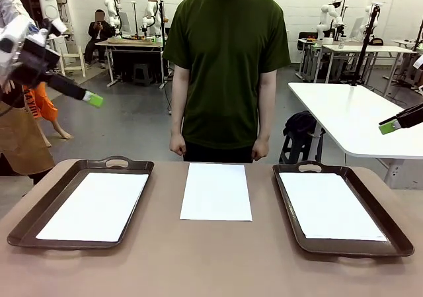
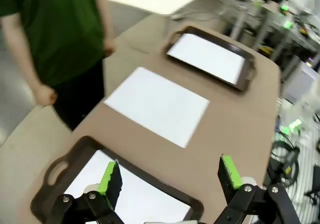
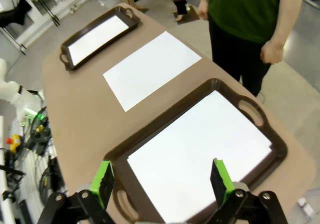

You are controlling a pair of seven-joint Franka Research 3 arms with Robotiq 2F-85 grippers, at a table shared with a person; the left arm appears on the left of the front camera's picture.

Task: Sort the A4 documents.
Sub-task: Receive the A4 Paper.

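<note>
Paper sheet (image 1: 216,191) is left loose mid-bench between two trays; both sets of fingers are spread empty above, so an edge should be pinched gently.

In the front view the right gripper (image 1: 391,126) is cut off by the picture's right edge, so just one green-tipped finger shows. The left gripper (image 1: 94,99) also shows a single green tip, its second finger hidden behind it. The person (image 1: 226,65) is cut off at the top edge.

In the left wrist view the near tray (image 2: 75,156) runs off the bottom edge, its sheet (image 2: 130,196) partly hidden by the fingers (image 2: 111,176). The far tray (image 2: 245,74) is blurred.

In the right wrist view the near tray's (image 3: 275,144) lower rim sits behind the fingers (image 3: 218,176).
</note>
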